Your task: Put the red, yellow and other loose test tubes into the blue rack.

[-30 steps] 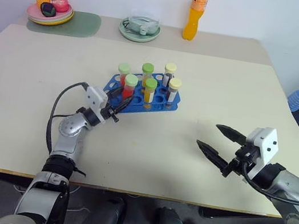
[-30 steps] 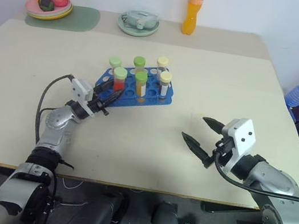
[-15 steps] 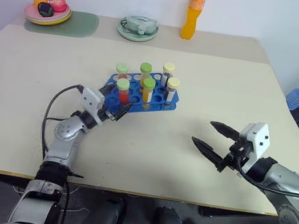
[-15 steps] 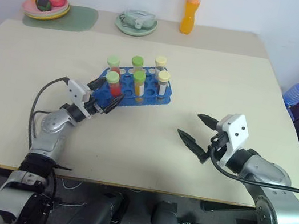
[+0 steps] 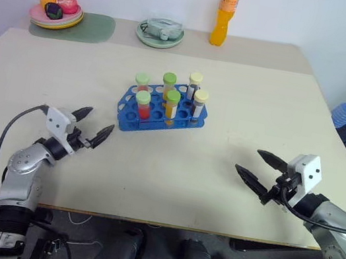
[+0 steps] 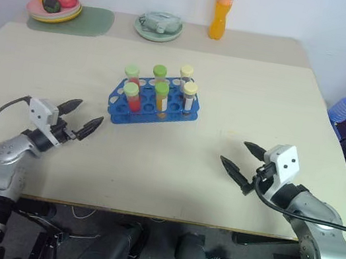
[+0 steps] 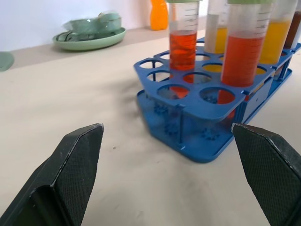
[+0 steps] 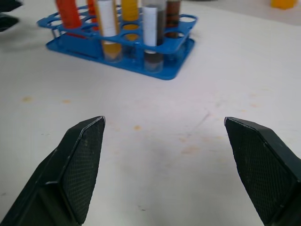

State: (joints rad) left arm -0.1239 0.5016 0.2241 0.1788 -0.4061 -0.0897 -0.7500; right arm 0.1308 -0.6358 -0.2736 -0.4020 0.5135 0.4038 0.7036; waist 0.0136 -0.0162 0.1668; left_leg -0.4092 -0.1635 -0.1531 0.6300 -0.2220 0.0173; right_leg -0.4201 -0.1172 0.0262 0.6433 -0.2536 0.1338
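Bare table (image 5: 172,170) all round the blue rack (image 5: 163,108) (tubes upright).

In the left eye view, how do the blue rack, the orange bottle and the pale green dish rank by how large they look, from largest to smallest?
1. blue rack, clearly largest.
2. and 3. orange bottle and pale green dish: the bottle is taller, the dish wider, so I would not rank them. Both stand farther from the camera than the rack.

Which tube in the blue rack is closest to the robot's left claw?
The red tube with the pale green cap, at the blue rack's front corner nearest the left gripper.
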